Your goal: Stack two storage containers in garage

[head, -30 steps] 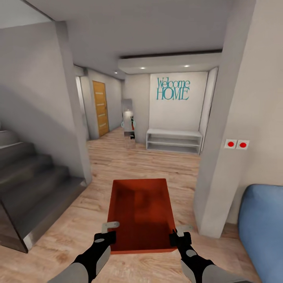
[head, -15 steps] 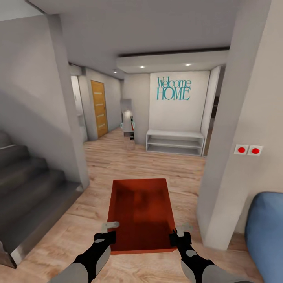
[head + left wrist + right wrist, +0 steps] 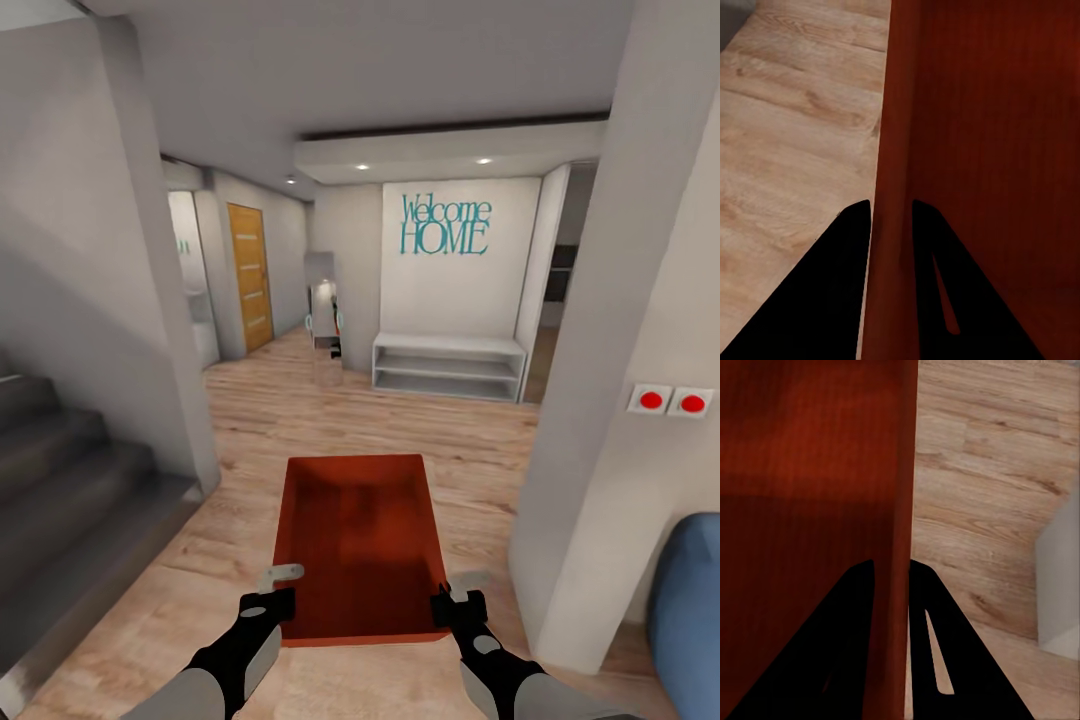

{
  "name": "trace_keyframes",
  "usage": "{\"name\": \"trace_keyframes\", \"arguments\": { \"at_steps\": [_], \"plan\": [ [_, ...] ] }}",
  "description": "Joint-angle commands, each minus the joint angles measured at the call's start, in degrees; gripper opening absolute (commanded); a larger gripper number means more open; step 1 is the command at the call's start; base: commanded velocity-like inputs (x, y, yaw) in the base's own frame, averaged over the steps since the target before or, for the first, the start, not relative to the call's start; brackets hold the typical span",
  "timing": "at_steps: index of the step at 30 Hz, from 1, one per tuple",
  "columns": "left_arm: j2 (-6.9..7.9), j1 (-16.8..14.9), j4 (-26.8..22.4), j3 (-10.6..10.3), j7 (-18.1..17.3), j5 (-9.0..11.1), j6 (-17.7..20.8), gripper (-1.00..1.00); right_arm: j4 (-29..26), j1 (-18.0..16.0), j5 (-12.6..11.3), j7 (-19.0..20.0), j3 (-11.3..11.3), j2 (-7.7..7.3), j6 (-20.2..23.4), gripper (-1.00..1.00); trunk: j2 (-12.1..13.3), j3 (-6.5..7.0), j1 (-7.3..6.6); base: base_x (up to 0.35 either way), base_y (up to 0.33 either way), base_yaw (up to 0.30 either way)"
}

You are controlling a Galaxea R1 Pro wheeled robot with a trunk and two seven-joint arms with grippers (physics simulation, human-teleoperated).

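Overall brightness: even, soft and fairly bright in the head view.
Light sources: two small recessed ceiling spots (image 3: 362, 167) glow under the far soffit.
Shadows: the stairs (image 3: 60, 470) at the near left sit in dim grey; the storage container (image 3: 358, 535) is darker along its near inner floor.
Wrist views: both grippers' fingers (image 3: 832, 285) (image 3: 840, 645) read as flat black silhouettes with no surface detail.
Sharpness: slightly soft, with blocky compression on the wood floor (image 3: 260, 420).
Distortion: wide-angle stretch; walls lean outward at the edges.
Glare: none visible.
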Motion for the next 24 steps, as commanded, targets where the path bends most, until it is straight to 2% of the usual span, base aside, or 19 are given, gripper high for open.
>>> {"name": "trace_keyframes", "arguments": {
  "at_steps": [1, 24],
  "plan": [
    [0.26, 0.0, 0.1, -0.1, 1.0, 0.2, 0.3, -1.0, -0.2, -0.1, -0.1, -0.8, -2.7, 0.0, -0.2, -1.0, -0.1, -0.08, 0.04, 0.322, 0.0, 0.0],
    [0.26, 0.0, 0.1, -0.1, 1.0, 0.2, 0.3, -1.0, -0.2, -0.1, -0.1, -0.8, -2.7, 0.0, -0.2, -1.0, -0.1, -0.08, 0.04, 0.322, 0.0, 0.0]
  ]
}}
